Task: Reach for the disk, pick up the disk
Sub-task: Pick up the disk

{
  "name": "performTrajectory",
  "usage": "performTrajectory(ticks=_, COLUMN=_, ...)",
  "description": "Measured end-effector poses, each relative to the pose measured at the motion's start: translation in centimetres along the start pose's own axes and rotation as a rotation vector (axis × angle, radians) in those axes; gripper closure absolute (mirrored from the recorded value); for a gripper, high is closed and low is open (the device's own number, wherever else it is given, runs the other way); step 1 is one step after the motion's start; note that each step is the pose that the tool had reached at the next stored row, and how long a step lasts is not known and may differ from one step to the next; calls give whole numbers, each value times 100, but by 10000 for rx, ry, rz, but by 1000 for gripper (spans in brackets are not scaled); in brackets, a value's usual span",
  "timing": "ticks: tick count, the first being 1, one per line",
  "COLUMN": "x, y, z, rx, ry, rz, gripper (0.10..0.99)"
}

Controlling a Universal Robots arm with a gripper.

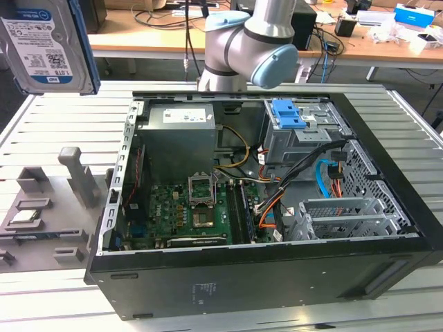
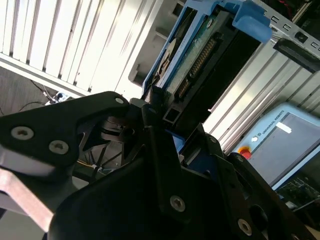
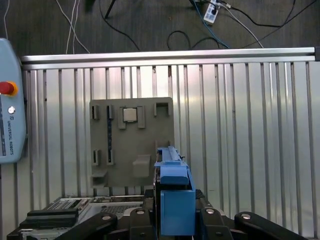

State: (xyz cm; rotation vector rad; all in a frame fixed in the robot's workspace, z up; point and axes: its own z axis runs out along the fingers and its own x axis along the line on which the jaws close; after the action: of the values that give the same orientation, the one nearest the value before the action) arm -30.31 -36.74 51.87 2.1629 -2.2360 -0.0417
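The disk (image 1: 45,45), a silver-grey hard drive with a white and blue label and a blue bracket on its edge, hangs high above the table at the exterior view's top left. In both wrist views my gripper (image 3: 175,202) is shut on it. The first wrist view has the disk (image 3: 173,185) edge-on, its blue bracket standing between the black gripper parts. The second wrist view brings the disk (image 2: 200,55) close up, with its green circuit board and connector row showing above the gripper (image 2: 160,117).
An open computer case (image 1: 111,207) lies on the slatted metal table (image 1: 55,124), with a blue latch piece (image 1: 287,114) on its drive cage. Below the disk sits a grey fixture plate (image 3: 115,150) holding a small silver chip (image 3: 131,114). A teach pendant (image 3: 10,120) lies beside it.
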Motion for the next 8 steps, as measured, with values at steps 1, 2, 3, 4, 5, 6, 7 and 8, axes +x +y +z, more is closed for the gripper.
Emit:
performTrajectory(ticks=1, x=-1, y=-28, z=0, rx=1, ry=-1, rz=-1, gripper=722)
performTrajectory(ticks=2, x=-2, y=-59, z=-2, rx=1, ry=-1, rz=-1, gripper=722)
performTrajectory(ticks=3, x=-4, y=-124, z=-5, rx=0, ry=-1, rz=-2, gripper=722)
performTrajectory(ticks=4, x=-5, y=-168, z=-7, rx=-2, ry=0, rz=-1, gripper=722)
performTrajectory(ticks=5, x=-7, y=-204, z=-8, rx=-2, ry=0, rz=0, gripper=722)
performTrajectory(ticks=6, x=-9, y=-262, z=-10, rx=-2, ry=-1, rz=0, gripper=722)
performTrajectory(ticks=7, x=-10, y=-301, z=-12, rx=-3, ry=0, rz=-1, gripper=722)
performTrajectory(ticks=8, x=-11, y=-335, z=-13, rx=-3, ry=0, rz=-1, gripper=722)
